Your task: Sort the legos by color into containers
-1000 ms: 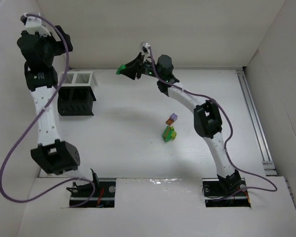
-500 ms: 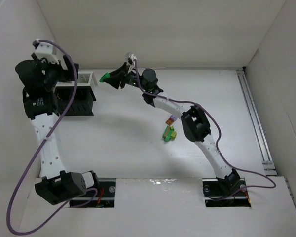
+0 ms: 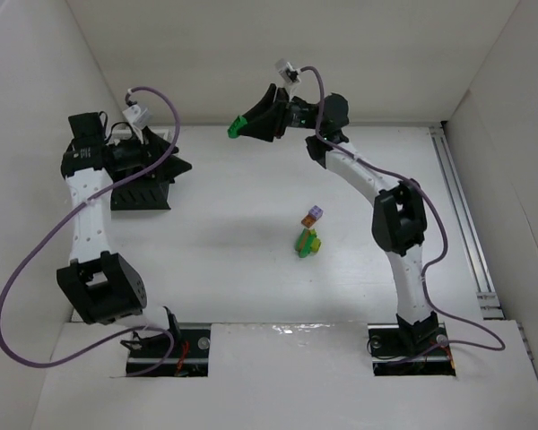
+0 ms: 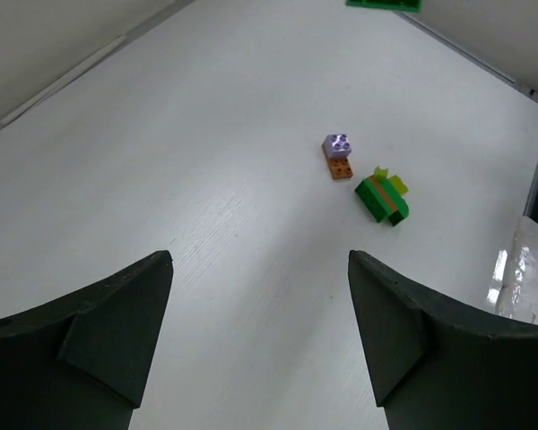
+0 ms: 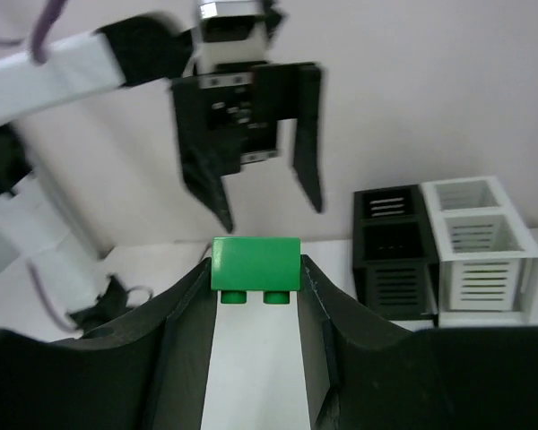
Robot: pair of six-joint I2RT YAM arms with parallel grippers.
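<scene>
1. My R pincer [image 3: 248, 124] is pinching a green brick [image 5: 255, 266] btw both fingertips. Two studs show on the brick's near side in the R wrist cam.
2. That brick is up in the air, off the table [image 3: 224, 242], close to the back wall. From the top cam it's right of the rack [image 3: 136, 195] and not touching it.
3. My L pincer [image 4: 260, 260] is spread wide w/ nothing btw the fingers [image 4: 117, 331]. From the top cam it hangs over the rack's right side, tips pointing toward the R pincer.
4. The R wrist cam shows the rack on the table by the back wall, black compartments on the left and white ones on the right. Can't tell what's inside them.
5. The other legos sit mid-table in a small pile [image 3: 308, 231], well apart from the rack and both pincers.
6. In the pile, a purple brick [image 4: 340, 143] touches an orange one [image 4: 342, 168]. Just beside them is a 2nd green one [image 4: 379, 199] w/ a yellow-green bit [image 4: 397, 183] against it.
</scene>
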